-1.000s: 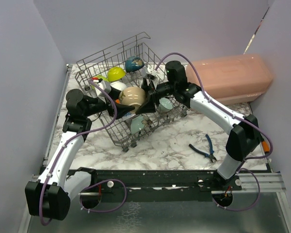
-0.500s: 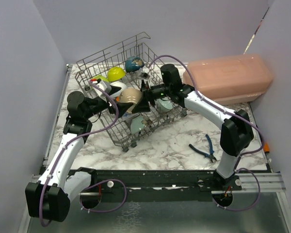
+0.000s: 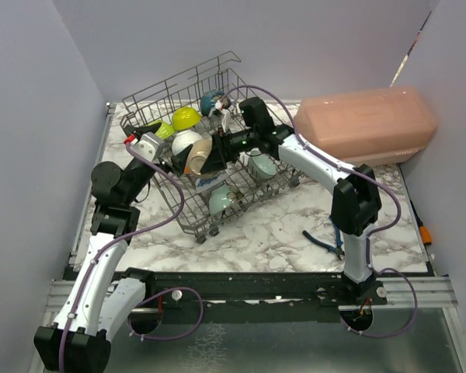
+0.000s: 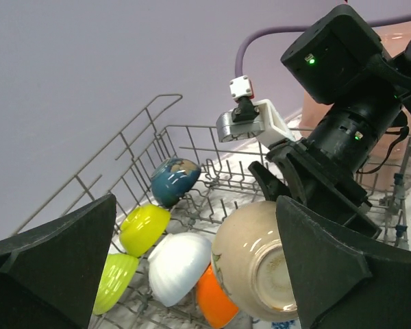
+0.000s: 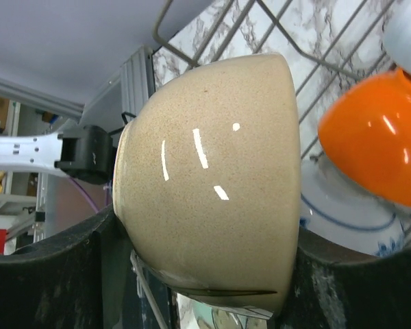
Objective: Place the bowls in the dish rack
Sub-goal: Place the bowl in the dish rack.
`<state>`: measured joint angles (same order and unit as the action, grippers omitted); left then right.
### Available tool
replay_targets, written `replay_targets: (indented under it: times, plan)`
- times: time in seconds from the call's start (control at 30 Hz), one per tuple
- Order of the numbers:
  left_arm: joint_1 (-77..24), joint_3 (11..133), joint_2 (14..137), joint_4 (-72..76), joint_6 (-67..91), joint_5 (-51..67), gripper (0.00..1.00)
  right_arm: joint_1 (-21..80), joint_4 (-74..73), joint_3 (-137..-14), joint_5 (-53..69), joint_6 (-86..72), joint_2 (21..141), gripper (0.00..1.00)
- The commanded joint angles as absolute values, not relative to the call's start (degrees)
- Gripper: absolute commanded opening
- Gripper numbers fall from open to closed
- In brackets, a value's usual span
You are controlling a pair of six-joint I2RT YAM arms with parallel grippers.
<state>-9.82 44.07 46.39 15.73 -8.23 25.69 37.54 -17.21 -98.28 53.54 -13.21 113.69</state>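
The grey wire dish rack (image 3: 188, 211) stands mid-table. My right gripper (image 3: 211, 155) is shut on a beige bowl (image 3: 198, 155) and holds it on its side over the rack's left part; in the right wrist view the bowl (image 5: 212, 178) fills the jaws (image 5: 205, 233). My left gripper (image 3: 161, 140) is open and empty at the rack's left edge, its view (image 4: 195, 202) facing the beige bowl (image 4: 257, 257). In the rack lie lime-yellow (image 3: 186, 117), dark blue (image 3: 213, 101), white (image 3: 185, 141), orange (image 4: 216, 301) and pale teal (image 3: 262, 165) bowls.
A pink lidded box (image 3: 369, 124) sits at the back right. Blue-handled pliers (image 3: 326, 237) lie on the marble table (image 3: 279, 225) near the right arm. A blue-patterned white bowl (image 5: 349, 219) lies under the orange one. Walls close in left and right.
My right gripper has carried the beige bowl left and lower over the rack, turning it onto its side. My left arm has pulled back to the left.
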Motion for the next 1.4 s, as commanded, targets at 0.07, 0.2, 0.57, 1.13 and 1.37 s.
replay_targets:
  times: [0.07, 0.2, 0.57, 1.13, 1.37]
  plan:
    - [-9.85, 44.53, 44.63, 14.17, -10.64, 22.63, 0.99, 42.02, -28.41, -112.59, 49.40, -12.17, 121.27, 0.00]
    - [-9.84, 44.22, 44.25, 14.16, -10.67, 22.94, 0.99, 43.50, -35.29, -121.04, 45.58, -12.18, 127.62, 0.00]
    - [-9.85, 43.87, 44.61, 13.99, -10.38, 24.31, 0.99, 47.30, -47.22, -132.81, 47.42, -6.23, 137.49, 0.00]
    - [-9.85, 43.68, 44.86, 14.33, -10.15, 25.31, 0.99, 50.27, -56.51, -136.62, 42.22, -2.37, 144.74, 0.21]
    - [-9.84, 43.68, 44.86, 14.47, -10.47, 25.82, 0.99, 50.24, -54.18, -132.96, 37.57, -2.94, 141.29, 0.68]
